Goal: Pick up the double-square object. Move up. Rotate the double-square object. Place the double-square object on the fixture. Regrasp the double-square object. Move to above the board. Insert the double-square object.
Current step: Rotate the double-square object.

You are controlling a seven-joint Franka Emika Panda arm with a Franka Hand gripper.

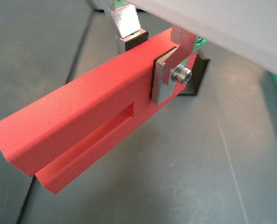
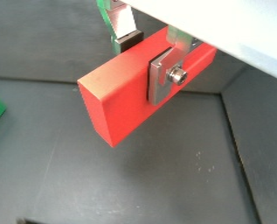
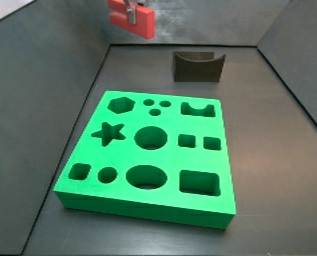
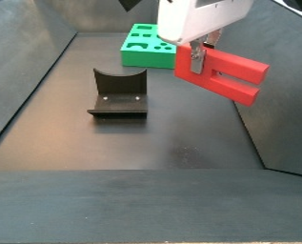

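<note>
My gripper (image 1: 148, 59) is shut on the red double-square object (image 1: 88, 118), gripping it near one end with a silver finger (image 1: 164, 74) on each flat face. Both wrist views show this; in one the block (image 2: 117, 96) hangs end-on from the gripper (image 2: 145, 59). In a side view the gripper (image 4: 198, 59) holds the block (image 4: 232, 78) in the air, to the right of and above the dark fixture (image 4: 117, 93). The green board (image 4: 147, 46) lies farther back. In a side view the block (image 3: 134, 15) is high at the back, above the fixture (image 3: 197, 65) and the board (image 3: 154, 150).
Dark grey walls enclose the floor at the left, back and right in both side views. The fixture stands on the floor between the board and the back wall (image 3: 188, 25).
</note>
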